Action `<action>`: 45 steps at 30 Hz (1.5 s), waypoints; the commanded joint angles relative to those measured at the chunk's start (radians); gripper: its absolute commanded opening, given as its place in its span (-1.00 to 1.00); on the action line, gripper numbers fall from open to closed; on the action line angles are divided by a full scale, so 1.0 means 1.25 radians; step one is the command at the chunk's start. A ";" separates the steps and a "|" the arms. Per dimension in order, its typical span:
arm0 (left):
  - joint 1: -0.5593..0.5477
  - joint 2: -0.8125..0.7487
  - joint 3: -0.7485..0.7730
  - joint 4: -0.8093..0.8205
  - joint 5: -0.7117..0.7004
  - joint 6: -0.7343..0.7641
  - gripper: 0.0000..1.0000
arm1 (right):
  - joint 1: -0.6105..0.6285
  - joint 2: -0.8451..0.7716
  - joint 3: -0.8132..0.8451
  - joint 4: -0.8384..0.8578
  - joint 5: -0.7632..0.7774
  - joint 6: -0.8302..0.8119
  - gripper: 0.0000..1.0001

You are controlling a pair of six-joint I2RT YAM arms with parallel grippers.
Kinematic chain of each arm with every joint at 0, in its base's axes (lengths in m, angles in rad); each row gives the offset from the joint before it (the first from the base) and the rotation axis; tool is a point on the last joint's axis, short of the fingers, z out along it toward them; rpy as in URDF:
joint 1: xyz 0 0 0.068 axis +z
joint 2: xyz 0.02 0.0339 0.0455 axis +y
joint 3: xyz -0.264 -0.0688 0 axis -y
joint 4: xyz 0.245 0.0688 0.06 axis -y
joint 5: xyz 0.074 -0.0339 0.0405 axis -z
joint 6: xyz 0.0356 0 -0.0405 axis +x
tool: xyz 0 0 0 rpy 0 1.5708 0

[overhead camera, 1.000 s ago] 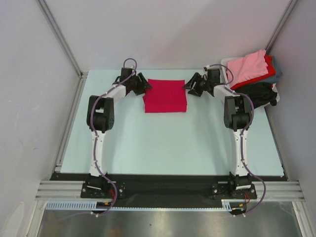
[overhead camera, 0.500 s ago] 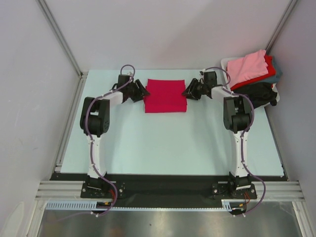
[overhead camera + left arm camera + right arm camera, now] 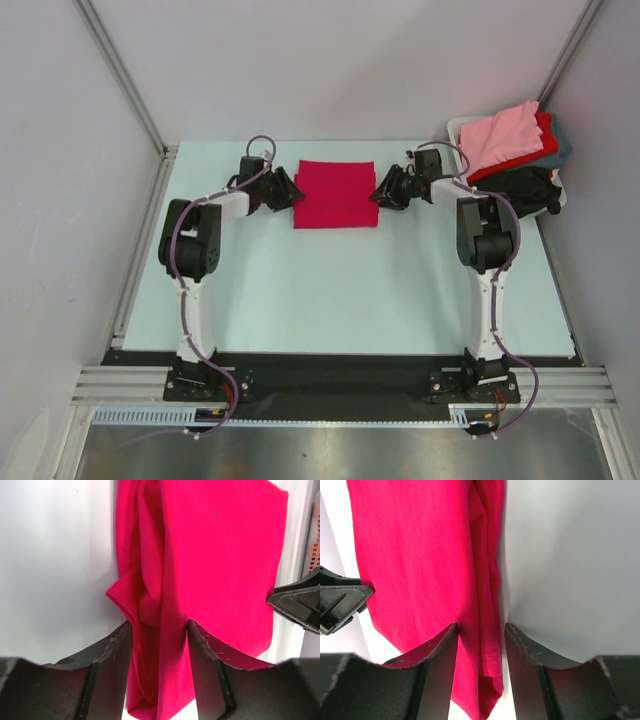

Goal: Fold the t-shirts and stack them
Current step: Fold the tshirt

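The folded crimson t-shirt (image 3: 335,194) lies at the far centre of the table (image 3: 330,290). It looks soft, light and likely to sag, so its layered side edges are the best hold. The left gripper (image 3: 290,188) and right gripper (image 3: 378,192) straddle those edges, jaws apart. At far right, a white bin (image 3: 455,126) holds the pink shirt (image 3: 500,135) on top of red, grey-teal and black ones.

On table (image 3: 340,290): folded t-shirt (image 3: 335,195) between left fingers (image 3: 107,670) and right fingers (image 3: 437,665); t-shirt pile (image 3: 510,150) far right, possibly in bin (image 3: 456,126).
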 commanded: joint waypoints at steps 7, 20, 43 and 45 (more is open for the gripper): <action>-0.032 -0.100 -0.033 0.001 -0.073 0.047 0.10 | 0.003 -0.066 -0.038 -0.021 0.018 -0.024 -0.07; -0.059 -0.075 0.053 -0.056 -0.171 0.114 0.27 | 0.001 -0.064 -0.038 -0.020 0.017 -0.024 -0.09; -0.059 0.045 0.185 -0.115 -0.148 0.109 -0.52 | -0.002 -0.048 -0.002 -0.021 -0.001 -0.015 -0.69; -0.057 0.043 0.189 -0.115 -0.144 0.111 -0.70 | -0.002 -0.051 0.000 -0.024 -0.003 -0.015 -0.96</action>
